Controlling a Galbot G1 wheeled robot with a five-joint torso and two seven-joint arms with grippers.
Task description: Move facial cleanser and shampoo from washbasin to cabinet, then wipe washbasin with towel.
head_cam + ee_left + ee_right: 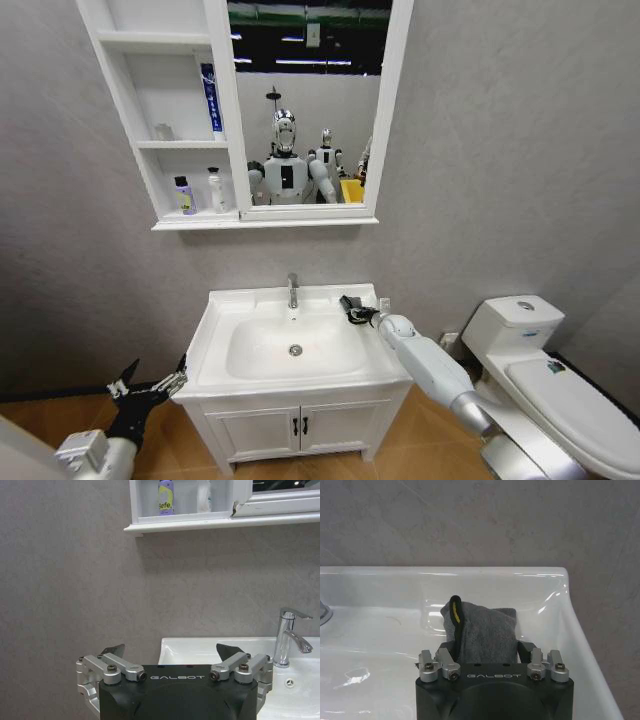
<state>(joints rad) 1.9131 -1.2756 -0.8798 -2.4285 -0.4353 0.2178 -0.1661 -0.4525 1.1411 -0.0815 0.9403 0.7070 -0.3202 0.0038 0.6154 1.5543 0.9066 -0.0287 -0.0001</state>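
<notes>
I see the white rectangular ceramic washbasin [222,312] with its chrome tap [293,290], and above it the white wall cabinet [122,42] with narrow shelves and a mirror panel. Two bottles already stand on the lowest shelf, a black-capped lilac bottle [184,196] and a white bottle [216,191], so I judge the moving is done and the wiping step is in hand. My right gripper [486,650] sits at the basin's back right corner, its fingers letting go of the small grey-and-black towel [482,632] with a yellow stripe, which rests on the rim there. I judge the next move calls for leaving the cloth there and drawing the gripper away. My left gripper [150,382] hangs idle beside the basin's front left corner, fingers spread. The gripper body hides the towel's lower part, and the white bottle's label is too small to read.
</notes>
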